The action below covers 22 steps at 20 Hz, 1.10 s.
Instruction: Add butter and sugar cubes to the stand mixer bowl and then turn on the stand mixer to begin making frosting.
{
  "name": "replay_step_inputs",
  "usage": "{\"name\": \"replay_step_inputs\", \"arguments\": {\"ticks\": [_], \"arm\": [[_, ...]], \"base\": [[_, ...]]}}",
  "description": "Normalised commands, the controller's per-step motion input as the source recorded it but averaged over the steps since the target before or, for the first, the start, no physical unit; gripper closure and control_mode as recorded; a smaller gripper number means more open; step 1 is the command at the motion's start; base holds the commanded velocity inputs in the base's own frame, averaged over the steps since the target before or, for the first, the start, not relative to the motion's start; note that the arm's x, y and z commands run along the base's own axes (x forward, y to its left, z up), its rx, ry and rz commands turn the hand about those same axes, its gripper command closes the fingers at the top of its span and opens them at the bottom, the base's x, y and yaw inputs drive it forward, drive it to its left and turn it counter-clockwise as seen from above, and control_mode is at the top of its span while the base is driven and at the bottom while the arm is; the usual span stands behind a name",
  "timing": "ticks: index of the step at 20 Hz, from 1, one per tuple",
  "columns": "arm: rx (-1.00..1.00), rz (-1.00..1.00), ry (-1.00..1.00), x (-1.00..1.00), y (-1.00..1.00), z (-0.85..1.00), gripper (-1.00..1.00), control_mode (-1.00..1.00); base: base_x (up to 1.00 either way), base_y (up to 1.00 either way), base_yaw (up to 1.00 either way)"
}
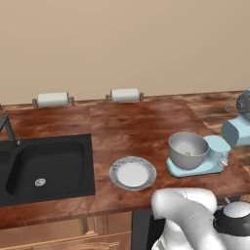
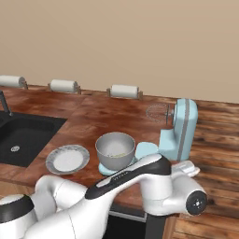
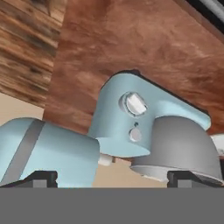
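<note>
The stand mixer [image 3: 127, 118] takes up the middle of the frame, its light blue base facing the camera with a silver knob [image 3: 134, 104] near the centre and a smaller round silver button [image 3: 135, 135] just below it. The mixer's rounded head, crossed by a grey band, lies at the lower left. The stand mixer bowl [image 3: 181, 146], grey metal, sits on the base at the lower right. The wooden counter [image 3: 144, 39] spans the upper frame. The pincer [image 3: 111, 178] has its two dark tips at the bottom edge, wide apart.
</note>
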Motion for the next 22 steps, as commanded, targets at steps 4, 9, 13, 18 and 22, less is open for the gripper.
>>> {"name": "replay_step_inputs", "arguments": {"ticks": [4, 9, 13, 18, 22], "arm": [[0.21, 0.13, -0.05, 0.61, -0.72, -0.01, -1.00, -1.00], [0.22, 0.10, -0.06, 0.41, -0.78, 0.00, -1.00, -1.00], [0.20, 0.08, -0.08, 0.29, -0.71, 0.00, -1.00, -1.00], [0.15, 0.06, -0.07, 0.23, -0.41, 0.00, -1.00, -1.00], [0.11, 0.06, -0.05, 0.25, -0.16, 0.00, -1.00, -1.00]], "base": [[0.00, 0.00, 0.00], [0.00, 0.00, 0.00], [0.00, 0.00, 0.00], [0.00, 0.00, 0.00], [0.00, 0.00, 0.00]]}}
